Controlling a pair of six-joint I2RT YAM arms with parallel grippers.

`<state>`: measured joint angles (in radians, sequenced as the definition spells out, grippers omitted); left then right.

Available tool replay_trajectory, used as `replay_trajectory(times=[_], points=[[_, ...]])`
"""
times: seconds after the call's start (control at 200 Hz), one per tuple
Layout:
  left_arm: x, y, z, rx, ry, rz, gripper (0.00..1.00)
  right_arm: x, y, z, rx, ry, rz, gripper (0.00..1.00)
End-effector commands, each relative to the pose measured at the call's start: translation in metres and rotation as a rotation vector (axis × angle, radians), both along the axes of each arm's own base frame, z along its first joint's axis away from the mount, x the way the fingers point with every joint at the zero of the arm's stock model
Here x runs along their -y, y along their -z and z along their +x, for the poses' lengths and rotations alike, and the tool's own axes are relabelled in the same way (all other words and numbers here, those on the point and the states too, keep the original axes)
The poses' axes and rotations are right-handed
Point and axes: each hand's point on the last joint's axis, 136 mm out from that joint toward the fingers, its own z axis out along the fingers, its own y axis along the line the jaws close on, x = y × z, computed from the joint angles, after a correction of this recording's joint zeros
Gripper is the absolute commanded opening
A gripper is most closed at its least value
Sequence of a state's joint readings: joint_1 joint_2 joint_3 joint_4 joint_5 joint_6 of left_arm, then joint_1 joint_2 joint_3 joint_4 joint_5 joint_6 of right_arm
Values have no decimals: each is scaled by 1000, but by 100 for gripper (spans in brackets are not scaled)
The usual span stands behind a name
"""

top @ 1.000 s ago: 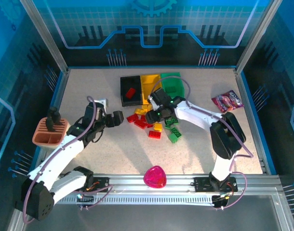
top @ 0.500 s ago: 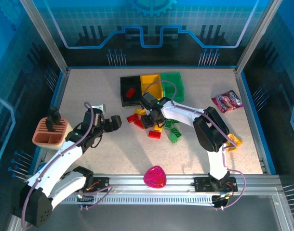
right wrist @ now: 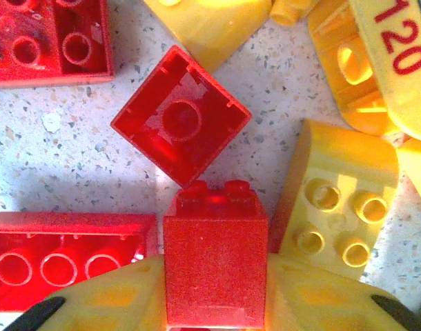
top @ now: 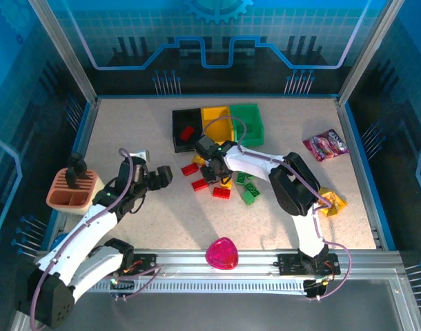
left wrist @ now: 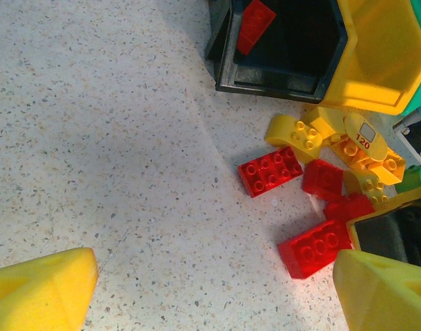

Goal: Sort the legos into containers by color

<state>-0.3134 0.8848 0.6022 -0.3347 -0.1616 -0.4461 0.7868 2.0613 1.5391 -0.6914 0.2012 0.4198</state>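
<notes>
The legos (top: 221, 187) lie in a loose pile of red, yellow and green bricks in front of the containers: a black bin (top: 177, 131), a yellow bin (top: 216, 124) and a green bin (top: 250, 125). One red brick (top: 187, 132) lies in the black bin. My right gripper (top: 211, 165) is down at the pile's left end, shut on a small red brick (right wrist: 215, 265), studs pointing away. An upturned red brick (right wrist: 181, 117) and yellow bricks (right wrist: 335, 203) lie just ahead of it. My left gripper (left wrist: 214, 283) hangs open over bare table, left of the red bricks (left wrist: 315, 248).
A purple snack packet (top: 326, 145) lies at the right, and a yellow packet (top: 333, 202) lies below it. A pink heart dish (top: 222, 254) sits near the front edge. A peach slotted holder (top: 71, 189) stands at the left edge.
My right gripper has come down at the pile's left end and closed on a red brick. The left arm has barely shifted.
</notes>
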Motion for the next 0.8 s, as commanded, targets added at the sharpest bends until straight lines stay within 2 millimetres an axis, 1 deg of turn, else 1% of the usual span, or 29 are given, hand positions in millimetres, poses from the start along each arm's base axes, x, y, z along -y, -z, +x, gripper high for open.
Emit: replay_trajectory(times=[0.0,0.05,0.13,0.225,0.35,0.47,0.57,0.735,0.795], points=[[-3,1,-3,4,-10,16,89,3,-2,-6,5,0,-53,32],[-4,1,-3,7,-12,17,89,3,-7,-5,18,-2,-51,30],[-4,0,-3,13,-13,16,89,1,-19,-4,42,-9,-43,29],[-4,-3,-2,25,-12,11,88,-3,-39,0,81,-16,-16,29],[4,-9,-3,62,27,-21,88,-11,-66,10,141,-39,24,29],[8,-10,-8,90,45,-60,88,-22,-85,27,176,-60,63,30],[8,-6,-14,85,43,-75,88,-31,-98,43,199,-75,93,30],[6,3,-24,61,37,-85,88,-45,-112,72,226,-86,137,29],[6,4,-27,61,36,-91,88,-49,-114,84,233,-87,157,30]])
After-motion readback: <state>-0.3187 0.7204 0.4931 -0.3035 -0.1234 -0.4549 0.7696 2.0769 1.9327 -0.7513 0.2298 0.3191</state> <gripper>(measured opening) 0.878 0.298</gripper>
